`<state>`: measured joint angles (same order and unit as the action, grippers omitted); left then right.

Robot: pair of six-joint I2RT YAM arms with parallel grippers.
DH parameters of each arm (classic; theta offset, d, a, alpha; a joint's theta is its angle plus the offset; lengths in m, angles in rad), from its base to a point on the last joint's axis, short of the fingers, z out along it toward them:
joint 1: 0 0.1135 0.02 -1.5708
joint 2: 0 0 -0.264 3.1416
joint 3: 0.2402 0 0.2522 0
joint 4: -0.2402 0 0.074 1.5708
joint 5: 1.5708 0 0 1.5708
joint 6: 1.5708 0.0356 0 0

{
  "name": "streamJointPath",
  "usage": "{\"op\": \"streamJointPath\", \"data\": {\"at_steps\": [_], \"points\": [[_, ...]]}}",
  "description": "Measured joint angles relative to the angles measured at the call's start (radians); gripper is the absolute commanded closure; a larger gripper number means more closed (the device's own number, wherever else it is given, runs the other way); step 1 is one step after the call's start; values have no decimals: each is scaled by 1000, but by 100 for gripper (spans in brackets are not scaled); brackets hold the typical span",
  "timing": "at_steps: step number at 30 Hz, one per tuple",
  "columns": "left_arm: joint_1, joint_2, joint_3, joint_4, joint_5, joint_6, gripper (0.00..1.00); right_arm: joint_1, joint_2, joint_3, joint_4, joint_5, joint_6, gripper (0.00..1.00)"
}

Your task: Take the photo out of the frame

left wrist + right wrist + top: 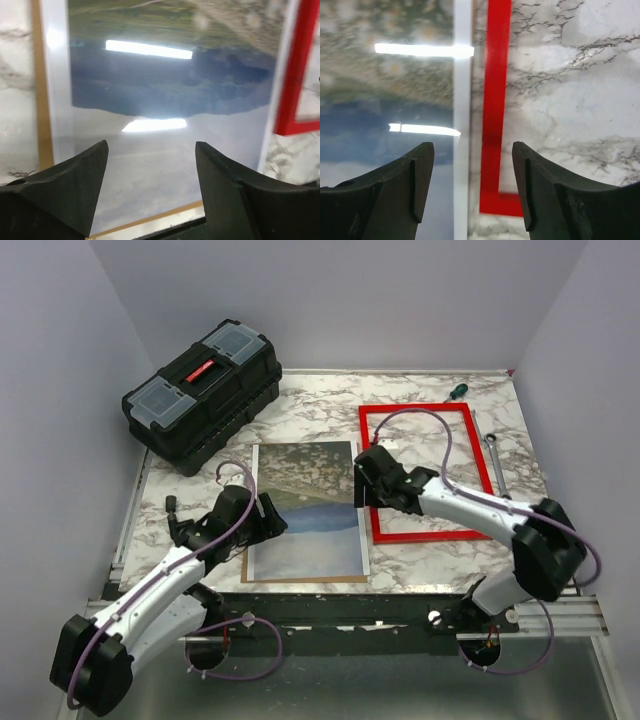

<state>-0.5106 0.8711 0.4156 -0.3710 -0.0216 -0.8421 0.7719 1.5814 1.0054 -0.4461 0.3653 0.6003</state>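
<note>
Glossy, white-bordered landscape photo lay beside the red frame. One of each. Jaws were apart on left gripper and right gripper, nothing held.

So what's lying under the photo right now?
Under the photo lies a brown backing board; only thin strips show along its near and left edges. The rest is covered, so anything else beneath cannot be seen.

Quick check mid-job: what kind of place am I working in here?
Most likely a robot test booth, not a home or shop: a marble-patterned tabletop boxed in by plain pale walls, an aluminium rail along the near edge, and a black toolbox at the back left.
</note>
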Motion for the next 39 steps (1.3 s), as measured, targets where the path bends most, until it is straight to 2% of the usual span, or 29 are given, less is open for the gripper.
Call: {"op": "streamJointPath", "data": {"at_steps": [4,8,13,17,21,23,30,39], "points": [[0,-95,40,4,117,77,24,20,-213,-53,-10,-105,57,27],[-3,-119,53,82,290,140,25,25,-447,-285,78,-284,154,28],[-88,1,41,224,463,161,25,25,-618,-612,137,-434,292,37],[-183,85,33,281,484,144,25,25,-726,-702,148,-472,367,37],[-232,137,33,340,483,119,25,24,-744,-758,237,-496,410,41],[-241,153,33,361,482,111,24,24,-729,-784,304,-513,431,46],[-254,183,33,404,467,97,24,24,-702,-888,544,-539,526,47],[-283,203,21,434,438,89,24,24,-728,-936,620,-535,590,48]]}}
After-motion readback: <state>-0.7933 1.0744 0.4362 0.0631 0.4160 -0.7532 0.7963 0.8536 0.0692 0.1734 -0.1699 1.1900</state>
